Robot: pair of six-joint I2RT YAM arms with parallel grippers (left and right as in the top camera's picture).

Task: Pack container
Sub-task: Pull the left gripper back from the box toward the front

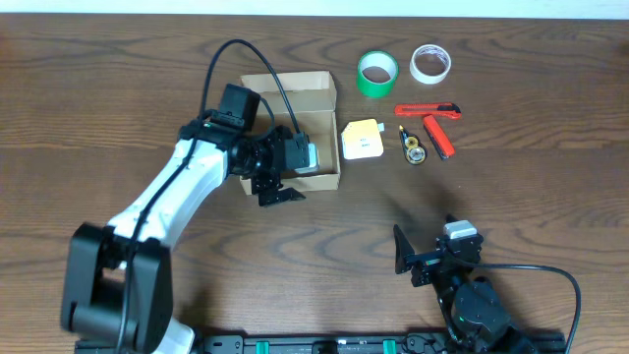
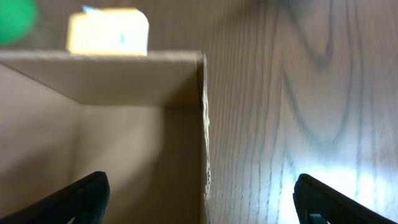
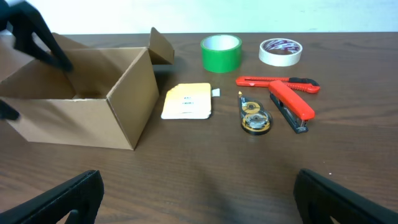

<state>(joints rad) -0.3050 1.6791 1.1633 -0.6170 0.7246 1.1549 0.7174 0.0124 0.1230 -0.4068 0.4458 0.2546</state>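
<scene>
The container [image 1: 295,90], an open brown cardboard box with its flap up, stands left of centre; the right wrist view shows its side wall [image 3: 62,118]. My left gripper [image 1: 287,167] is open and straddles the box's near wall [image 2: 203,124], one finger inside and one over the table. Nothing is between its fingers [image 2: 93,193] except that wall. A small pale thing [image 1: 311,157] shows beside it over the box; it is part of the gripper itself. My right gripper [image 1: 428,241] stands open over bare table near the front edge, holding nothing [image 3: 199,180].
Right of the box lie a yellow pad [image 1: 363,139], a green tape roll [image 1: 376,73], a white tape roll [image 1: 430,63], a red cutter [image 1: 428,110], a red stapler [image 1: 439,136] and a small round tape dispenser [image 1: 414,147]. A black rail runs along the front edge.
</scene>
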